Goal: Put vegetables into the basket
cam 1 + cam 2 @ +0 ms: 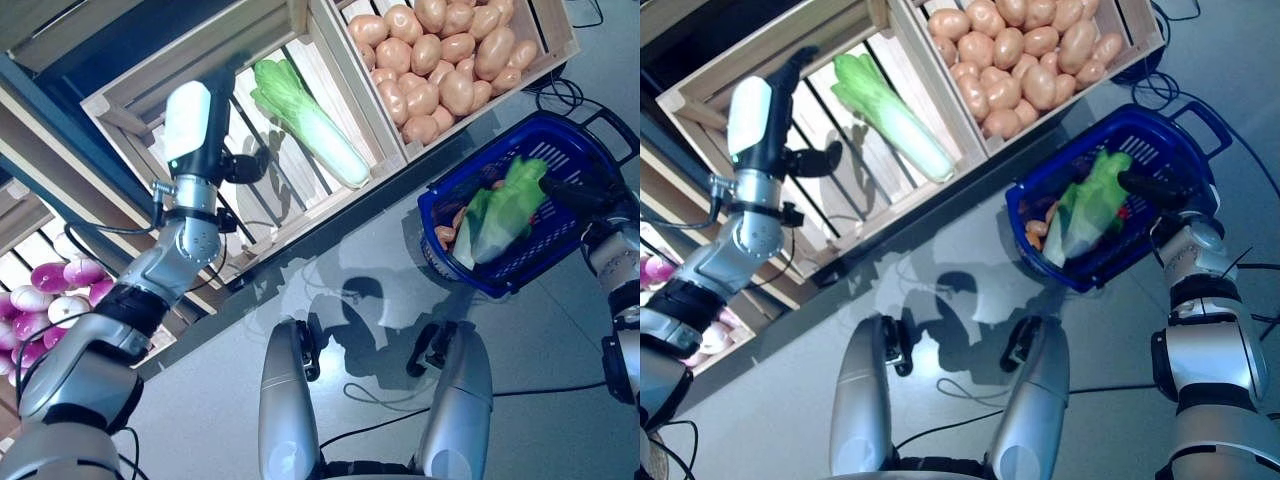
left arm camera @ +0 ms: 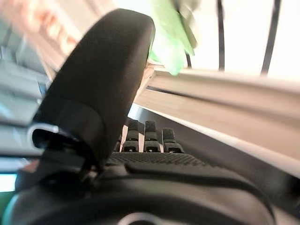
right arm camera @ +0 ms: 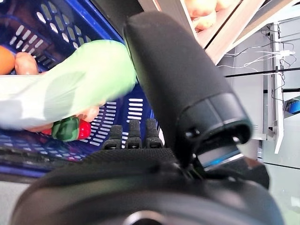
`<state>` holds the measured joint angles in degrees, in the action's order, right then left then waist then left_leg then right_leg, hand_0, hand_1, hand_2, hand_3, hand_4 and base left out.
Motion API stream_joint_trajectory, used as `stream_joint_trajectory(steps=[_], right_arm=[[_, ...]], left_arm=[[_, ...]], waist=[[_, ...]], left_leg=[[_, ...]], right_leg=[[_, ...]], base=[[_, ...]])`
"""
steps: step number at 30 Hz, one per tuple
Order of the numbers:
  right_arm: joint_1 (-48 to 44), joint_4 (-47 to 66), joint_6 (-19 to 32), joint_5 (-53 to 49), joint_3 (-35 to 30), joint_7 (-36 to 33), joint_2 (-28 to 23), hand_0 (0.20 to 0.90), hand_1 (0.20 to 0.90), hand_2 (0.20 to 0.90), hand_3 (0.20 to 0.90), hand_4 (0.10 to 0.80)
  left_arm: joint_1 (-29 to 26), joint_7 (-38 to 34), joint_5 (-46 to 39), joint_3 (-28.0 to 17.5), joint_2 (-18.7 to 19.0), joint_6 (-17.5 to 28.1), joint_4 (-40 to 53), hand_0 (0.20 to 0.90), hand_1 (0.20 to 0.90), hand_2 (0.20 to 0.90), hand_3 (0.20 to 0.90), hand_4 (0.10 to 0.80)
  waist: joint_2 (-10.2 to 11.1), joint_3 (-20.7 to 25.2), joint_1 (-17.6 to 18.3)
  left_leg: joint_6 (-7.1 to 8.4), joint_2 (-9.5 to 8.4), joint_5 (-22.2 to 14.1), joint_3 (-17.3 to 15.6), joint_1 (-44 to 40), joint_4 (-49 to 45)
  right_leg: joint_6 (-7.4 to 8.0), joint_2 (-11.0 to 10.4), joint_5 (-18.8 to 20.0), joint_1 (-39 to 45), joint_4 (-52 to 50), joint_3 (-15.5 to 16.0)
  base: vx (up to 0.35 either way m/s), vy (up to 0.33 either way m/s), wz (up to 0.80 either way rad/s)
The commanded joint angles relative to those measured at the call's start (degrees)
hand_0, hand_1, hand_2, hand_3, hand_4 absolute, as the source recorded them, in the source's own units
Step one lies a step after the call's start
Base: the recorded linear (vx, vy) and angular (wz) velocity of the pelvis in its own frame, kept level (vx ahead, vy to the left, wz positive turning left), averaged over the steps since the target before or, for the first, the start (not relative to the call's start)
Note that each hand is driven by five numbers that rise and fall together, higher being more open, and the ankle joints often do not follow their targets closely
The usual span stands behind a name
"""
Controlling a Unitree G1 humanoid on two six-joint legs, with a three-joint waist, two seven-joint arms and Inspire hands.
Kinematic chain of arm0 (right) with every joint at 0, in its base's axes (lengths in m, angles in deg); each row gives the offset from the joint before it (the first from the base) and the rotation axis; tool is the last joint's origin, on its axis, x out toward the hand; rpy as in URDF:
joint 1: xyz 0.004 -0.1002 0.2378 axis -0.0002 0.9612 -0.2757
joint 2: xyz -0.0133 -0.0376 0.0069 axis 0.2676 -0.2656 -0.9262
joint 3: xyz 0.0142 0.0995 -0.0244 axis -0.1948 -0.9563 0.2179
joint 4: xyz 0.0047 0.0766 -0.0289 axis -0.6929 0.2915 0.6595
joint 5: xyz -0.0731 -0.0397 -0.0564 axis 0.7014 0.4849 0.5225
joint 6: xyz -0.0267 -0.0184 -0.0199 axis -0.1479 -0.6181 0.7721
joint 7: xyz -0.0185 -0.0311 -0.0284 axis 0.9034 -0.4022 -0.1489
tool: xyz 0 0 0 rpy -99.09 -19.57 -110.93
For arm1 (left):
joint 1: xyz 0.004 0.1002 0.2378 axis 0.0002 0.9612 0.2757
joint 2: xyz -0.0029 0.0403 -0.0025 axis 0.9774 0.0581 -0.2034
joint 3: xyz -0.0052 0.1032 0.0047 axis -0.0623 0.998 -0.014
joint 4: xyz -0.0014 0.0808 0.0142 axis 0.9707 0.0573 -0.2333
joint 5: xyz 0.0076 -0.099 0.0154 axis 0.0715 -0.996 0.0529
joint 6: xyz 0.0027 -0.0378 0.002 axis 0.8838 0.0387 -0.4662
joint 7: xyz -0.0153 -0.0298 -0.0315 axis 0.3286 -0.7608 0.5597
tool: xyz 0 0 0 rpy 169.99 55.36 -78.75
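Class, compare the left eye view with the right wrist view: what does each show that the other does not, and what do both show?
Only the left eye view shows the left hand in a wooden crate beside a cabbage, and purple-white vegetables lower left. Only the right wrist view shows a red and green vegetable under the basket's cabbage. Both show the blue basket, that cabbage, potatoes and the right hand.

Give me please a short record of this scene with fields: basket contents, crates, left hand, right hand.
basket: blue basket, beside the crates
basket contents: leafy cabbage, red pepper, other vegetables underneath
cabbage crate: one cabbage inside
potato crate: full of potatoes
left hand: left hand at the cabbage crate's edge, holding nothing, fingers relaxed
right hand: right hand over the basket rim, fingers straight, not gripping
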<state>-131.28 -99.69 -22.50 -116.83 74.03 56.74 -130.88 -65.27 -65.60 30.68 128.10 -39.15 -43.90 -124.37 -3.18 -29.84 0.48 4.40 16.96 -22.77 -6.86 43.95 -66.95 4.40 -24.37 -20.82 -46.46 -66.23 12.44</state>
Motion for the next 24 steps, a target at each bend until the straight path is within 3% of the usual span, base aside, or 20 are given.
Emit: stream_joint_trajectory(steps=[1, 10, 15, 21, 24], right_arm=[[-4.5, -0.6, 2.1, -0.5, 2.2, 2.3, -5.0, 0.900, 0.900, 0.900, 0.900, 0.800], [-9.2, -2.9, 2.2, 2.0, 7.3, -4.8, -6.4, 0.900, 0.900, 0.900, 0.900, 0.800], [-11.1, -2.6, 3.4, 1.0, 9.2, -3.0, -6.4, 0.900, 0.900, 0.900, 0.900, 0.800], [-10.2, -3.1, 3.8, -1.0, 8.8, -1.1, -6.3, 0.900, 0.900, 0.900, 0.900, 0.800], [-9.1, -3.5, 4.5, -1.3, 8.1, -0.3, -6.5, 0.900, 0.900, 0.900, 0.900, 0.800]], left_arm=[[-8.0, -8.6, 9.7, 1.2, 3.6, -1.2, -3.0, 0.900, 0.900, 0.900, 0.900, 0.800], [-18.2, -6.6, 19.0, 14.1, 5.2, -1.7, -11.8, 0.900, 0.900, 0.900, 0.900, 0.800], [-21.1, -2.2, 21.0, 21.2, 5.5, -1.1, -13.8, 0.900, 0.900, 0.900, 0.900, 0.800], [-22.6, -0.6, 20.4, 24.0, 5.4, -0.2, -15.3, 0.900, 0.900, 0.900, 0.900, 0.800], [-23.0, 3.7, 17.8, 25.0, 4.8, -2.3, -15.9, 0.900, 0.900, 0.900, 0.900, 0.800]], waist=[[0.6, 3.5, 0.7], [0.3, 3.9, 2.7], [-0.3, 3.5, 3.8], [-0.3, 2.8, 4.5], [-0.1, 2.3, 4.9]], left_leg=[[2.90, 3.10, 0.5, -0.1, -1.4, 3.2], [3.51, 4.19, 0.4, -1.0, -0.2, 3.1], [3.96, 4.54, -0.2, -1.3, 1.2, 2.1], [4.22, 5.06, -0.8, -1.4, 2.7, 0.9], [4.54, 5.43, -1.5, -1.1, 4.3, -0.5]], right_leg=[[2.20, -1.3, 4.0, 0.9, 3.7, -3.7], [3.34, -1.1, 4.7, -0.5, 4.5, -5.0], [4.16, -1.0, 5.0, -1.7, 4.6, -6.2], [4.76, -1.0, 5.3, -2.9, 4.6, -7.0], [5.27, -1.1, 5.5, -4.2, 4.2, -7.6]], base=[[0.001, 0.055, -0.07], [-0.010, 0.053, -0.11], [-0.011, 0.065, -0.10], [-0.024, 0.047, -0.09], [-0.032, 0.035, -0.09]])
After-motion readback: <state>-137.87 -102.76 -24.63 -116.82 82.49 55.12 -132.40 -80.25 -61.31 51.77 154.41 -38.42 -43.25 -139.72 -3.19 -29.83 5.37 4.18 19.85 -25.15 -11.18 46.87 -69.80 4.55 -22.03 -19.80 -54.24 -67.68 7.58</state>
